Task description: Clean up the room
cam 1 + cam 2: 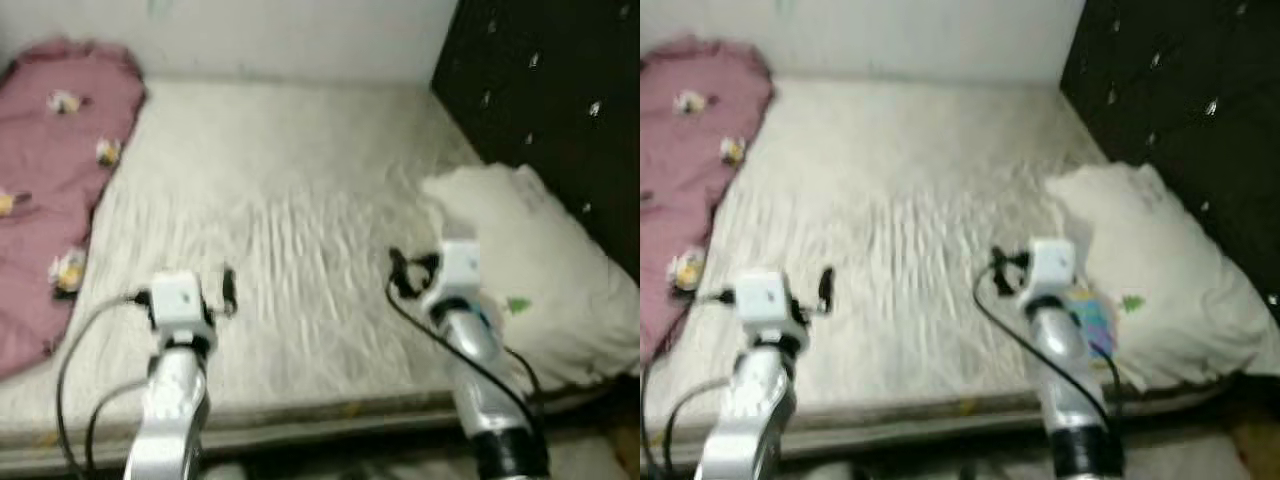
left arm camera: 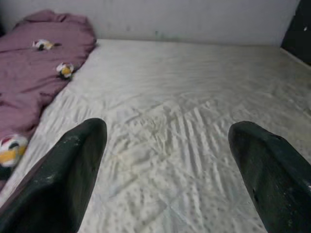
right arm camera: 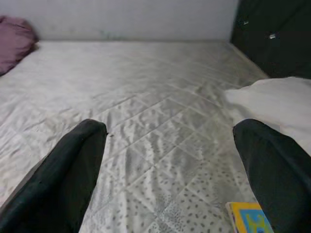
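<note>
A white quilted mattress spreads out before me. A crumpled pink blanket with small yellow-and-white figures lies along its left side. At the right, a white pillow rests against a dark headboard. A colourful book-like thing lies on the mattress beside my right arm, below the pillow; its yellow and blue corner appears in the right wrist view. My left gripper hovers open over the near left part of the mattress, holding nothing. My right gripper is open above the near right part, just left of the pillow.
The mattress's front edge runs just below my arms. A pale wall closes off the far side of the bed. A small green mark shows on the pillow. Black cables loop beside the left arm.
</note>
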You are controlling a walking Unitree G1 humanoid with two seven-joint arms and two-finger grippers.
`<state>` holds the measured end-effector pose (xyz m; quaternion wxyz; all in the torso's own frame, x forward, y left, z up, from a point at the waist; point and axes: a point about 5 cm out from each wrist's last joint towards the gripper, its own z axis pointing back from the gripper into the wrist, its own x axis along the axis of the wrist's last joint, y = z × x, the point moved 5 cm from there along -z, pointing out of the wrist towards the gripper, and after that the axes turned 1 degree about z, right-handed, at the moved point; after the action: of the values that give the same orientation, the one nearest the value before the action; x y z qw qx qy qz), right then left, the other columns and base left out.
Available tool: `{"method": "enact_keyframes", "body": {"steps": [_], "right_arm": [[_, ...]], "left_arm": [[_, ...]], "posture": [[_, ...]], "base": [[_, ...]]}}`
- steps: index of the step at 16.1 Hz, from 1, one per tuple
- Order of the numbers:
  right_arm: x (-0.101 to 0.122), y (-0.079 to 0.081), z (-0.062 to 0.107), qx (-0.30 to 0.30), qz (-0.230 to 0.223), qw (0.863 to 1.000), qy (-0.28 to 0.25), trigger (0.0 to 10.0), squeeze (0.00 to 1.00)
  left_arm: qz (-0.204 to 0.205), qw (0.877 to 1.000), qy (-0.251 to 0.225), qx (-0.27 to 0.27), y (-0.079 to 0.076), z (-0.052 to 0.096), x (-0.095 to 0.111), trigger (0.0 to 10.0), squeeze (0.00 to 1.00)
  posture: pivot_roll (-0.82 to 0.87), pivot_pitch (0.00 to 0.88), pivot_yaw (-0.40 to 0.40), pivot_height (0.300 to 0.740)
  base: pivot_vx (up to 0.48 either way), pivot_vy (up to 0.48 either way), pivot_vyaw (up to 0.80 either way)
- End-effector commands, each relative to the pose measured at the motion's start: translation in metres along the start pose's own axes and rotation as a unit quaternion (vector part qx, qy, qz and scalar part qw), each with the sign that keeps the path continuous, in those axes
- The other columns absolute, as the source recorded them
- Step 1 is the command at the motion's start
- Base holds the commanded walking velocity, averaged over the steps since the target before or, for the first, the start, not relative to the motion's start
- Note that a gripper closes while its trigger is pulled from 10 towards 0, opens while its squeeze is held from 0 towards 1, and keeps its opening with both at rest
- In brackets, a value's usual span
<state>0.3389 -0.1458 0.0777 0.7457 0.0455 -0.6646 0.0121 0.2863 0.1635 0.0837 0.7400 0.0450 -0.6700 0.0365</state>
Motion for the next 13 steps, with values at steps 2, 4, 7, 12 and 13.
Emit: {"method": "enact_keyframes", "body": {"steps": [2, 4, 7, 12, 13], "right_arm": [[0.006, 0.01, -0.002, 0.014, 0.001, 1.0, -0.009, 10.0, 0.0], [0.006, 0.01, -0.002, 0.017, 0.0, 1.0, -0.01, 10.0, 0.0], [0.005, 0.01, -0.002, 0.019, 0.006, 1.0, -0.006, 10.0, 0.0], [0.005, 0.017, -0.002, 0.032, 0.032, 0.999, -0.008, 10.0, 0.0], [0.005, 0.018, -0.002, 0.033, 0.031, 0.999, -0.009, 10.0, 0.0]], "left_arm": [[-0.009, 1.0, -0.004, 0.017, 0.011, 0.001, 0.002, 10.0, 0.0], [-0.019, 0.999, -0.015, 0.023, 0.014, 0.002, 0.005, 10.0, 0.0], [-0.02, 0.999, -0.014, 0.043, 0.022, 0.004, 0.004, 10.0, 0.0], [-0.028, 0.998, -0.016, 0.056, 0.028, 0.007, 0.005, 10.0, 0.0], [-0.031, 0.998, -0.016, 0.056, 0.029, 0.007, 0.004, 10.0, 0.0]], "posture": [[0.05, 0.0, -0.072, 0.74], [0.05, 0.0, -0.072, 0.74], [0.05, 0.0, -0.076, 0.74], [0.06, 0.0, -0.076, 0.74], [0.06, 0.0, -0.075, 0.74]], "base": [[0.0, 0.48, 0.0], [0.0, 0.0, 0.0], [0.0, 0.0, 0.0], [0.0, 0.0, 0.0], [0.0, 0.0, 0.0]]}}
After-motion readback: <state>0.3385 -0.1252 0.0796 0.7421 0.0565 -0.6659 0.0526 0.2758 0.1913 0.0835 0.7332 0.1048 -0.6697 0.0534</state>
